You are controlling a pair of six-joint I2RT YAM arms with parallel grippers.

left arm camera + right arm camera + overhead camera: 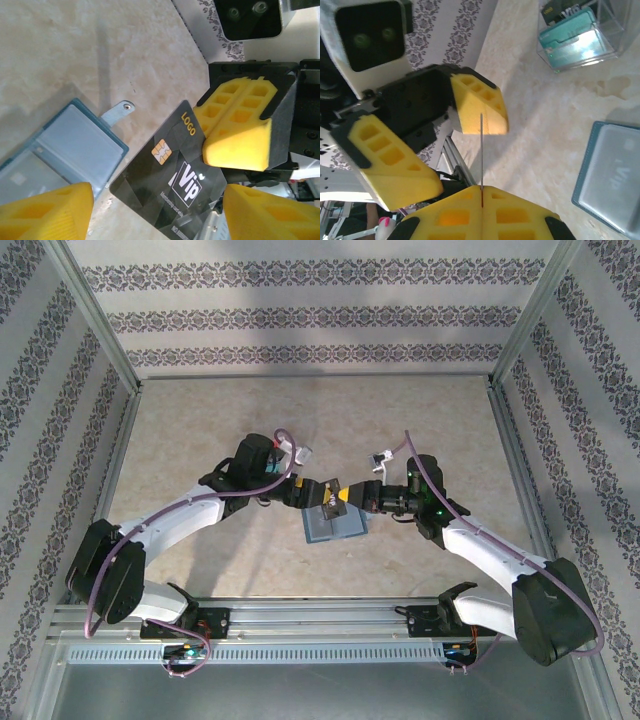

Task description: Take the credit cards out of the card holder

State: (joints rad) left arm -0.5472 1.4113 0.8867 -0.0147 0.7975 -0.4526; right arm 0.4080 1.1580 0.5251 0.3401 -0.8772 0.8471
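Beige marbled table [200, 440], patterned walls on three sides. At centre the right gripper [481, 197] is clamped, pads pressed together, on one long edge of a black credit card [165, 185]. The card is held clear of the surface and appears edge-on as a thin line in the right wrist view. It bears a gold chip, "LOGO" and "Vip" lettering.

The left gripper [157, 215] faces it with fingers apart, one on either side of the card's free edge. No contact can be confirmed.

The card holder [75, 145] lies open and flat on the table just below the card, apart from it, with its snap tab [120, 110] extended. "Vip" lettering shows through one clear pocket in the right wrist view. Farther off, a clear stand [615, 30] holds a teal card [570, 37].
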